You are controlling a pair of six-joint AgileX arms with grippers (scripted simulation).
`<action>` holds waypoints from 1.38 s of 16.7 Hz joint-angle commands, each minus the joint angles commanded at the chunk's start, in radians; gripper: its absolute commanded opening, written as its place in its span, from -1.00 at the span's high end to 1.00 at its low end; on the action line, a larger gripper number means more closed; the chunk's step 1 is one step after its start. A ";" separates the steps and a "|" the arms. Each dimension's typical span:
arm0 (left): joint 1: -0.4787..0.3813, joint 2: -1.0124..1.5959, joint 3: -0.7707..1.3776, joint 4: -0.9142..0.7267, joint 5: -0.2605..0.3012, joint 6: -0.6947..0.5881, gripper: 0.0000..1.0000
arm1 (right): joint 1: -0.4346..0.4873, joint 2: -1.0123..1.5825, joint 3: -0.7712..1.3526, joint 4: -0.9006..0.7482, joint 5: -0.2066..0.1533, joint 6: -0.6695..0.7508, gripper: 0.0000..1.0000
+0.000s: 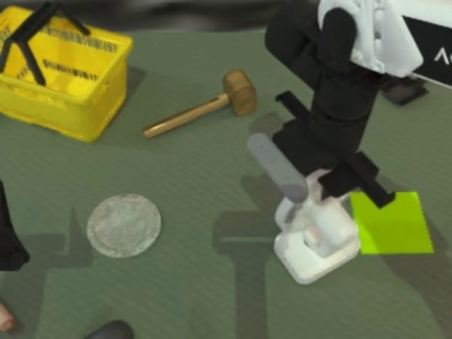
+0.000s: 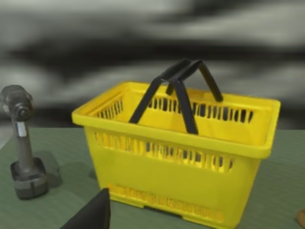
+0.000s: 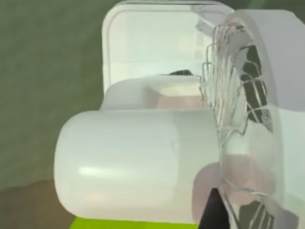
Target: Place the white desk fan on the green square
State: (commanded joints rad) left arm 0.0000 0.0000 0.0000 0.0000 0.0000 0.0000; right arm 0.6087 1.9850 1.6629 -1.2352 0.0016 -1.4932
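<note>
Filling the right wrist view is the white desk fan (image 3: 143, 167), an all-white plastic piece with a cylindrical motor housing, a round wire grille cage and a rounded square base. From above it stands on the green cloth table (image 1: 198, 205) right of centre, its base just beside the green square (image 1: 392, 224), a flat lime-green patch, and seemingly touching that patch's near edge without resting on it.

Judging by its build, the fan is light and stiff, but top-heavy and smooth; the thin grille looks fragile, so the motor housing or the neck above the base is the safer hold.

My right arm reaches down from the top view's upper right, its right gripper (image 1: 332, 185) low over the fan with dark fingers on either side of the housing. Whether they clamp it or merely straddle it I cannot tell, since the arm covers the contact.

My left arm sits parked at the table's left edge, facing a yellow plastic basket (image 2: 181, 157).
</note>
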 joint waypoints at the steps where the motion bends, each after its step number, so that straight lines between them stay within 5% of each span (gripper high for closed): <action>1: 0.000 0.000 0.000 0.000 0.000 0.000 -1.00 | 0.001 0.001 0.004 -0.004 0.000 -0.001 1.00; 8: 0.000 0.000 0.000 0.000 0.000 0.000 -1.00 | 0.008 0.004 0.194 -0.190 0.000 -0.003 1.00; 15: 0.000 0.000 0.000 0.000 0.000 0.000 -1.00 | 0.003 0.003 0.196 -0.194 0.003 0.026 1.00; 19: 0.000 0.000 0.000 0.000 0.000 0.000 -1.00 | 0.000 0.011 0.184 -0.187 0.018 0.205 1.00; 23: 0.000 0.000 0.000 0.000 0.000 0.000 -1.00 | -0.013 0.025 0.182 -0.181 0.039 0.537 1.00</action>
State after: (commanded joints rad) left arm 0.0000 0.0000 0.0000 0.0000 0.0000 0.0000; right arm 0.5959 2.0104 1.8446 -1.4157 0.0404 -0.9558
